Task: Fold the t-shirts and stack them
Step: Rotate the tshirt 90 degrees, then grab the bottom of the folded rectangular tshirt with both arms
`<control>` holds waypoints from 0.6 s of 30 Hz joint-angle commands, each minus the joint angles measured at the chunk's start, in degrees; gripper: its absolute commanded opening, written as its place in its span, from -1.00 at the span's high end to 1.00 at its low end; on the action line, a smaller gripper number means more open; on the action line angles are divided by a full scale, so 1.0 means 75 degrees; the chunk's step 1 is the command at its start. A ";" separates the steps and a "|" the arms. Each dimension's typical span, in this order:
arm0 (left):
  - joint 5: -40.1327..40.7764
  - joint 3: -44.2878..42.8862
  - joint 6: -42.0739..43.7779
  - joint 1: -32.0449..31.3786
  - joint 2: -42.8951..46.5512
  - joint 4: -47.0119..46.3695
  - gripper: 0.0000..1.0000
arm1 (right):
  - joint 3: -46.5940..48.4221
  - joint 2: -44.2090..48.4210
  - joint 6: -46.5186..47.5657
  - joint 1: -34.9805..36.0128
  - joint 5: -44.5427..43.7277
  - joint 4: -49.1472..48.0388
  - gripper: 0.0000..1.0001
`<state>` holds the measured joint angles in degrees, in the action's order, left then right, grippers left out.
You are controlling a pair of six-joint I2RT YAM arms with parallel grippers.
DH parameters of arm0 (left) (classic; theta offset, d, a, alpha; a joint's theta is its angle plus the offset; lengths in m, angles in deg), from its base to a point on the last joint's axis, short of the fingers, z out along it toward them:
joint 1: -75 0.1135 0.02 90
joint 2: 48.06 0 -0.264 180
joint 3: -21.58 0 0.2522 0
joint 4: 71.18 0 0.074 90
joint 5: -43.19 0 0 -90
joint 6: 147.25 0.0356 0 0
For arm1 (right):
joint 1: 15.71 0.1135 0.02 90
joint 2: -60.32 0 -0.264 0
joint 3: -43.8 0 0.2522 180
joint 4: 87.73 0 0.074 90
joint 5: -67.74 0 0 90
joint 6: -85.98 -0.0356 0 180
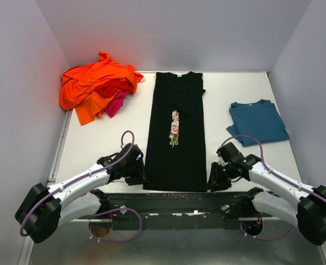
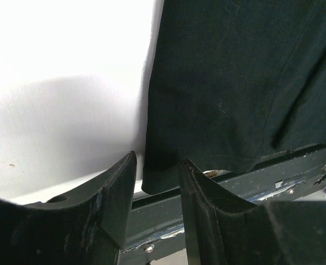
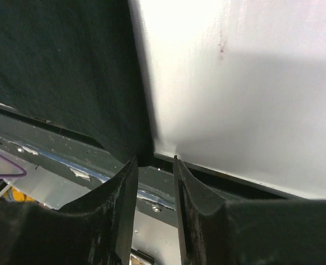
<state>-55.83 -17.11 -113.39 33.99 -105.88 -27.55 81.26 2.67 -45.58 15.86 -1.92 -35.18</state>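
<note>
The black t-shirt (image 1: 177, 157) lies in the middle of the table as a long narrow strip, with its white-and-pink print (image 1: 174, 128) facing up. Its near hem reaches the table's front edge. My left gripper (image 1: 137, 172) is at the hem's left corner. In the left wrist view it (image 2: 157, 160) is open, with that corner of the black cloth (image 2: 235, 83) between the fingertips. My right gripper (image 1: 214, 181) is at the hem's right corner. In the right wrist view it (image 3: 154, 158) is open, with the cloth's corner (image 3: 58, 66) by the left fingertip.
A folded teal-blue t-shirt (image 1: 257, 121) lies at the right. An orange t-shirt (image 1: 94, 83) is heaped at the back left with a magenta-pink one (image 1: 117, 104) poking out. A dark frame rail (image 1: 168, 201) runs below the white table (image 1: 108, 138). Walls enclose three sides.
</note>
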 commanded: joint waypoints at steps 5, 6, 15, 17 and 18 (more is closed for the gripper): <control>0.0147 0.0195 -0.0179 -0.0051 0.0010 0.0073 -0.02 | -0.0172 -0.0282 -0.0212 0.0290 0.0476 -0.0366 0.28; 0.0147 0.0230 -0.0214 -0.0051 0.0010 0.0026 -0.02 | -0.0195 -0.0294 -0.0247 0.0325 0.0476 -0.0425 0.35; 0.0065 0.0347 -0.0261 -0.0051 -0.0060 -0.0185 0.05 | -0.0102 -0.0318 -0.0342 0.0443 0.0394 -0.0449 0.99; 0.0065 0.0335 -0.0261 -0.0063 -0.0083 -0.0197 0.06 | -0.0090 -0.0294 -0.0330 0.0443 0.0394 -0.0425 0.99; 0.0042 0.0335 -0.0272 -0.0063 -0.0118 -0.0267 0.10 | -0.0090 -0.0271 -0.0353 0.0443 0.0417 -0.0448 0.99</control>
<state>-55.83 -15.71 -115.01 33.99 -106.12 -29.04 80.54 0.11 -47.90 18.77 0.18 -38.33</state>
